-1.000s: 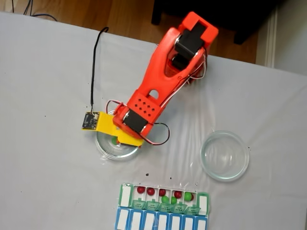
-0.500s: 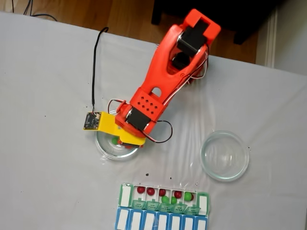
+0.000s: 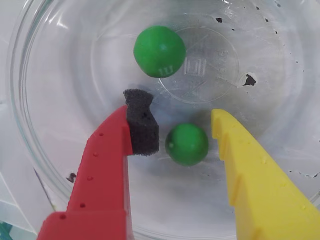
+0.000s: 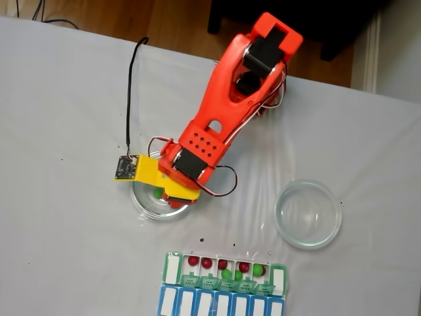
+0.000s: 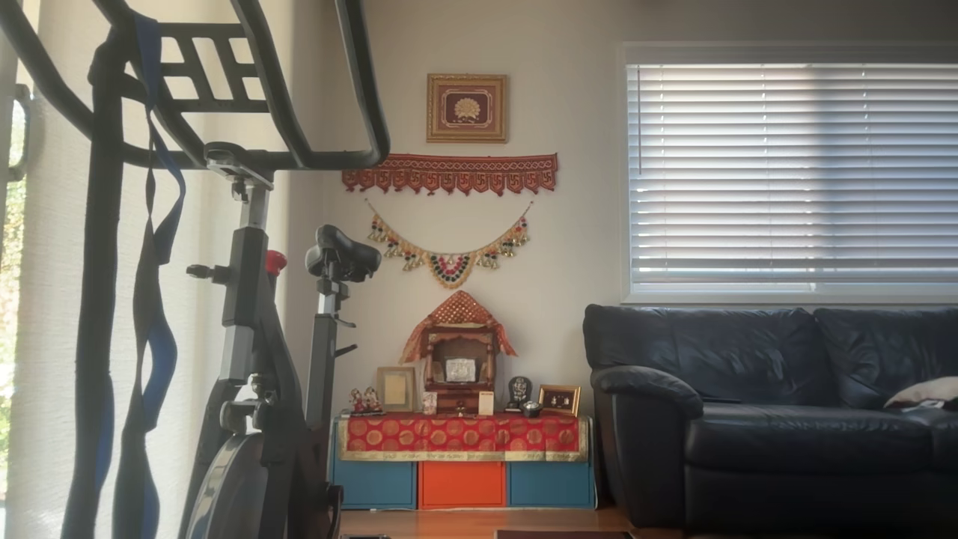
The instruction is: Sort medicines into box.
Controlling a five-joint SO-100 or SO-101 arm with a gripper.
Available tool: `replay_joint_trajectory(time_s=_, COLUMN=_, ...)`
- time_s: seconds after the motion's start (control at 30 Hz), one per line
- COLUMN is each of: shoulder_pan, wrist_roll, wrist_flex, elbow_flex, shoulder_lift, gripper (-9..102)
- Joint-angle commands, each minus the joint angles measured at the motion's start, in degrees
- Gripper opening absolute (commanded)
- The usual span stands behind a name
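Observation:
In the wrist view two green medicines lie in a clear glass dish [image 3: 45, 150]. One green ball [image 3: 159, 51] rests near the dish's centre. The other green ball [image 3: 186, 144] sits between the fingers of my gripper [image 3: 172, 116]: a red finger with a black foam pad [image 3: 141, 125] on its left and a yellow finger [image 3: 235, 150] on its right, with small gaps on both sides. The gripper is open. In the fixed view the gripper [image 4: 164, 196] hangs over that left dish [image 4: 141, 204]. The box [image 4: 223, 270] lies at the front, holding red balls [image 4: 193, 261] and green balls [image 4: 227, 273].
A second glass dish [image 4: 308, 214] stands at the right of the fixed view with nothing in it. A blue-lidded row [image 4: 217, 304] adjoins the box at the front edge. A black cable [image 4: 128, 92] runs to the wrist camera board. The other view shows a living room.
The arm has leaned slightly further over the left dish since one second ago. Over the last half second it has barely moved.

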Motion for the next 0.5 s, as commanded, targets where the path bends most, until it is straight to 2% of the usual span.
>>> replay_joint_trajectory(time_s=0.0, shoulder_pan=-1.58, wrist_roll=-0.79, wrist_flex=1.41, elbow_flex=-0.53, shoulder_lift=2.37, gripper=21)
replay_joint_trajectory(time_s=0.17, shoulder_pan=-2.64, wrist_roll=-3.43, wrist_flex=6.50, elbow_flex=-2.99, shoulder_lift=0.88, gripper=21)
replay_joint_trajectory(time_s=0.47, shoulder_pan=-4.22, wrist_roll=-5.71, wrist_flex=8.88, elbow_flex=-3.16, shoulder_lift=1.93, gripper=22)
